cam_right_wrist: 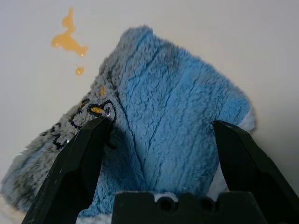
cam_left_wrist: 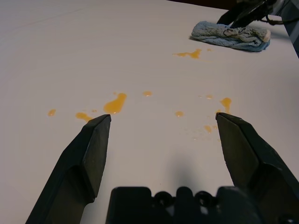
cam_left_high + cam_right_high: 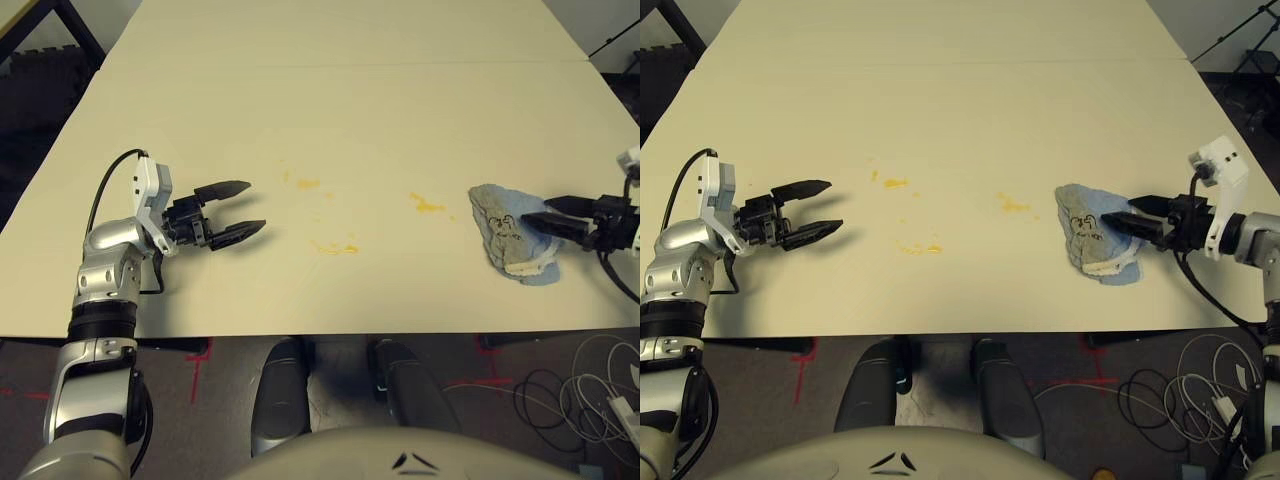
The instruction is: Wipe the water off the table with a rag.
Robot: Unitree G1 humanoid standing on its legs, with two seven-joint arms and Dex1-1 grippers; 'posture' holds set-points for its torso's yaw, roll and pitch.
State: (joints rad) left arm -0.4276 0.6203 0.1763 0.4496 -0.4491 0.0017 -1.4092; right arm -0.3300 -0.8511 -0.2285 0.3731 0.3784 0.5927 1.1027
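rag [image 3: 512,233] long axis roughly front-back | right gripper [image 3: 1125,215] spread over it | left gripper [image 3: 246,207] spread

1. Setting: a robot test lab or workshop.
2. Evidence: bare cream table [image 3: 350,110] on dark metal legs [image 3: 78,30]; red tape marks [image 3: 200,360] on dark carpet; loose cables [image 3: 1180,395] coiled on the floor; dark foam floor mat [image 3: 45,70].

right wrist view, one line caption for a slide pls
Open right end effector poised over the blue rag on the table, fingers straddling it, orange water splotches just beyond.
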